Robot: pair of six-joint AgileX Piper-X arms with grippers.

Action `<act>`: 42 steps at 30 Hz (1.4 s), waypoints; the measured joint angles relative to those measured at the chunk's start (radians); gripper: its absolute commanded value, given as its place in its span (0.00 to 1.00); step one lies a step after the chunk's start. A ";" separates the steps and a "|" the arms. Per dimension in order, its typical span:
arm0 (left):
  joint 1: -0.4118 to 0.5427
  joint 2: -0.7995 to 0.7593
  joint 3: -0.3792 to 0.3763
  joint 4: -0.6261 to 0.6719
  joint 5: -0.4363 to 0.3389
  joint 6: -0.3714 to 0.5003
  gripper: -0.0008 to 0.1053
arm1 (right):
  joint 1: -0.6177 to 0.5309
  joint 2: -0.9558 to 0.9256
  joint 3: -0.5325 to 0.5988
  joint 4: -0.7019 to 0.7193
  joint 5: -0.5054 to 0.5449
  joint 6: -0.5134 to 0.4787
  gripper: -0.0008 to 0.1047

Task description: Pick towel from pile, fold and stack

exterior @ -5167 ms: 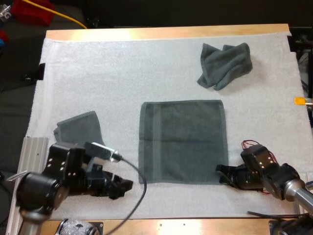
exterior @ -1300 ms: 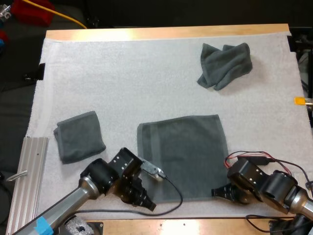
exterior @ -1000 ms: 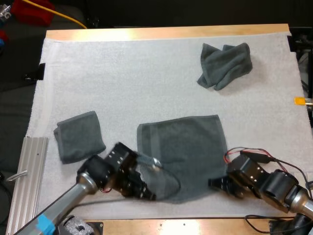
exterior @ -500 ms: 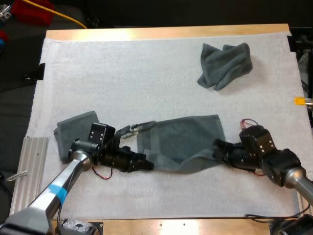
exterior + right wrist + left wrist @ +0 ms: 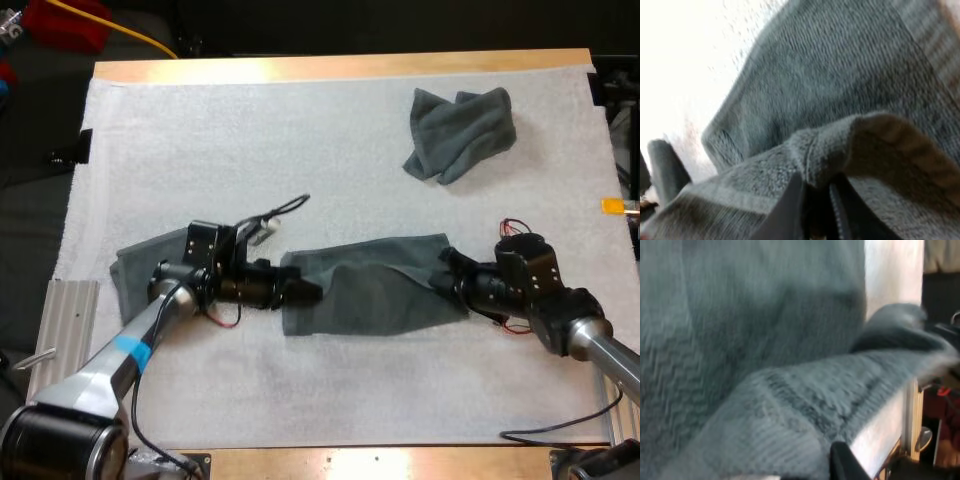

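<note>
High view: left gripper point(image 5: 305, 292) seems clamped on the towel point(image 5: 370, 292) at its left edge, though the close view is blurred. The right gripper point(image 5: 447, 272) pinches the right edge, a fold pressed between its fingers point(image 5: 785, 212). The towel lies mid-way across the mat point(image 5: 300, 150), partly doubled. A folded towel point(image 5: 135, 265) lies at the mat's left and a crumpled towel point(image 5: 460, 125) far right.

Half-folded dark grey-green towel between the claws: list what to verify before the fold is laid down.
1. Right claw clamped on the half-folded dark grey-green towel: ok, edge pinched between its fingers.
2. Left claw holding the towel's opposite end: ok.
3. Fabric smooth between the claws: not ok, wrinkled toward the right claw.
4. Small folded grey-green towel clear of the fold: ok, apart from it, under the left arm.
5. Crumpled grey-green towel out of the way: ok, at the far side of the white mat.
</note>
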 measured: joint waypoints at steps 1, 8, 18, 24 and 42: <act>0.000 0.009 -0.010 -0.001 -0.001 -0.003 0.01 | -0.004 0.010 0.000 -0.018 0.000 0.009 0.02; 0.000 0.052 -0.053 -0.017 -0.029 -0.012 0.01 | -0.031 0.055 -0.011 -0.074 0.005 0.027 0.02; 0.000 0.103 -0.061 -0.035 -0.100 -0.011 0.01 | -0.031 0.105 -0.014 -0.152 0.041 0.043 0.02; 0.000 0.103 -0.061 -0.057 -0.146 -0.011 0.01 | -0.031 0.130 -0.014 -0.155 0.066 0.047 0.02; 0.000 0.082 -0.061 -0.065 -0.181 0.005 0.60 | -0.031 0.130 -0.014 -0.312 0.028 -0.038 0.66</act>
